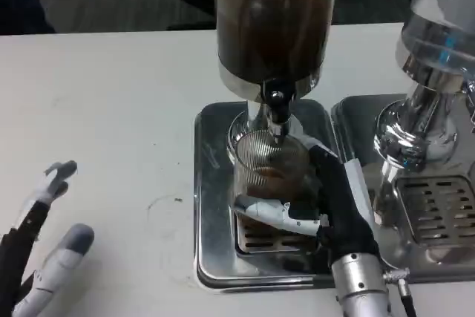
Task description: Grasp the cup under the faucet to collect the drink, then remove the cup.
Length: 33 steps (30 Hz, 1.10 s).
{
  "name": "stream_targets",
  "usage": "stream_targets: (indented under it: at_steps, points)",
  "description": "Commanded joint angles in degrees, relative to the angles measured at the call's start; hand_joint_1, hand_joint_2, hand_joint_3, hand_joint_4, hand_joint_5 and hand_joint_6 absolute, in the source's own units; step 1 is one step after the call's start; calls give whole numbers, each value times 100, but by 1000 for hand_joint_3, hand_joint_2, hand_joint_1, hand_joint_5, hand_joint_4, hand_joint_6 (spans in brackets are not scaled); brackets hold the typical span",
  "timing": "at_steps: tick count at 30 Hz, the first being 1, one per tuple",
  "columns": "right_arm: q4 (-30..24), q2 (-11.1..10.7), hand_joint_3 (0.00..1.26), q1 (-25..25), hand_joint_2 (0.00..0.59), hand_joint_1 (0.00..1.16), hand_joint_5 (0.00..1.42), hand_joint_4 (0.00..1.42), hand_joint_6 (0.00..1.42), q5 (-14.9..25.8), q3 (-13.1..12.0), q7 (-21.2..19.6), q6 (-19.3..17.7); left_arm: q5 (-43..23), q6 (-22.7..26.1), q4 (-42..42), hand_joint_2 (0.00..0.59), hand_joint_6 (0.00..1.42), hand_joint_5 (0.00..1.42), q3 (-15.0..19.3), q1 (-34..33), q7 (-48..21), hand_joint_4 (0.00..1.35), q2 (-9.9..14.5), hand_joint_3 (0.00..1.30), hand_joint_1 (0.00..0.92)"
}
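A ribbed clear cup (269, 165) stands on the metal drip tray (211, 191) directly under the black faucet (278, 113) of a dispenser tank (271, 20) filled with brown drink. Brown liquid lies in the cup. My right hand (326, 209) wraps around the cup from the right, with fingers (271, 213) across its front base. My left hand (41, 250) is held still above the table's lower left, fingers apart and holding nothing.
A second dispenser (430, 87) with a chrome base and its own grated tray (438, 213) stands close on the right. White table (111, 109) spreads to the left of the tray.
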Motion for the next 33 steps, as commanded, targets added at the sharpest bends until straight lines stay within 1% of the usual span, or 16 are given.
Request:
stream_targets:
  at_steps: [1, 7, 9, 22, 26, 33]
  points:
    - [-220, 47, 745, 62, 110, 1100, 884, 819, 1161, 0, -25, -132, -258, -87, 52, 29, 134, 0, 91, -63, -18, -76, 0, 54, 115, 0]
    - [-412, -14, 803, 203, 92, 1093, 954, 870, 1238, 1, -28, -102, -305, -75, 35, 136, 134, 0, 91, -129, -85, -142, 0, 59, 115, 0]
    - [-473, -40, 814, 243, 97, 1089, 970, 885, 1260, -41, -14, -120, -307, -78, 26, 175, 134, 0, 91, -144, -105, -150, 0, 79, 115, 0]
    - [-1041, -157, 858, 596, 92, 1090, 992, 914, 1311, -75, 35, 14, -271, -124, 1, 195, 134, 0, 91, -191, -130, -167, 0, 117, 115, 0]
    - [-1187, -197, 858, 714, 89, 1090, 1003, 917, 1316, 18, 44, 186, -272, -122, -1, 187, 134, 0, 91, -205, -136, -181, 0, 117, 115, 0]
    - [-1397, -246, 858, 932, 83, 1081, 1003, 927, 1335, 5, 88, 353, -251, -131, -7, 198, 134, 0, 91, -214, -164, -218, 0, 147, 115, 0]
